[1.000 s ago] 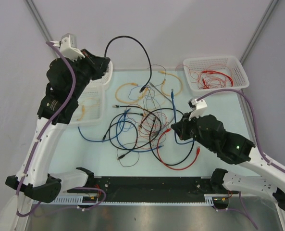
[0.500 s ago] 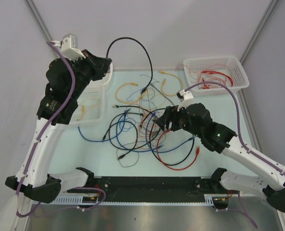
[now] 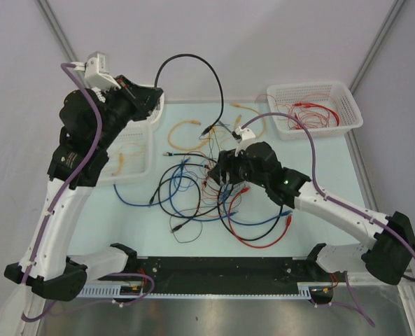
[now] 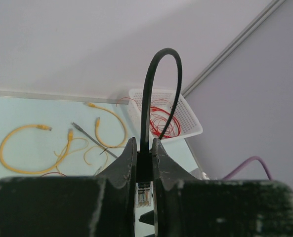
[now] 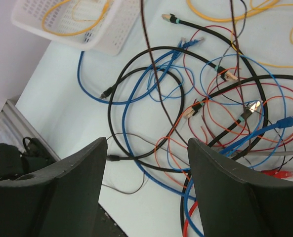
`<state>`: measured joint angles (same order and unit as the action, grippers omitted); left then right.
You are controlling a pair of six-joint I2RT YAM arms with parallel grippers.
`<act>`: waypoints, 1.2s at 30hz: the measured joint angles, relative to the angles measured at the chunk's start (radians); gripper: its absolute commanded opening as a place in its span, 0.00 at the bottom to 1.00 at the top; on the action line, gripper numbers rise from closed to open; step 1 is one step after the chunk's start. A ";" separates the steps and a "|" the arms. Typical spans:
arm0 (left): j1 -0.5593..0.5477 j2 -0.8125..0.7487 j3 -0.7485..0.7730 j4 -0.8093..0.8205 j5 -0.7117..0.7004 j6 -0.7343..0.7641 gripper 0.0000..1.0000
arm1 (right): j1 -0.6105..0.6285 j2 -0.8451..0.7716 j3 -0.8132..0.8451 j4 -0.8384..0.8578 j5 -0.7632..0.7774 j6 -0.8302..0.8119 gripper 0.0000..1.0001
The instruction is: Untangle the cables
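Pincer on left (image 4: 144, 148) tight on black cable (image 4: 161, 54); right pincer (image 5: 147, 143) wide over cable tangle (image 5: 220, 106).

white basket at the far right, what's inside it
Thin red wires lie coiled inside the white basket. A thicker red cable also shows in it; the right arm's purple cable crosses its near left corner, hiding a little.
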<state>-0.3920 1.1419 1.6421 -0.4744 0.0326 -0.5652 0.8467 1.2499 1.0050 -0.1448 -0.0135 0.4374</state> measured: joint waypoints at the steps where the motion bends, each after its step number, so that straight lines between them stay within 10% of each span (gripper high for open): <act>1: 0.000 -0.002 0.000 0.000 0.002 -0.002 0.00 | -0.005 0.014 0.002 0.009 -0.001 -0.002 0.68; 13: 0.000 -0.019 -0.020 -0.007 0.024 -0.010 0.00 | -0.045 0.179 0.059 0.119 -0.065 -0.005 0.00; 21: 0.000 -0.037 -0.024 -0.028 -0.019 -0.002 0.00 | -0.052 0.089 0.188 -0.010 -0.050 -0.035 0.00; 36: 0.000 -0.020 -0.064 -0.069 -0.089 -0.001 0.00 | -0.024 0.002 1.139 -0.360 0.152 -0.213 0.00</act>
<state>-0.3920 1.1221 1.5780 -0.5434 -0.0559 -0.5663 0.8223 1.2522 2.1445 -0.5045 0.1383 0.2245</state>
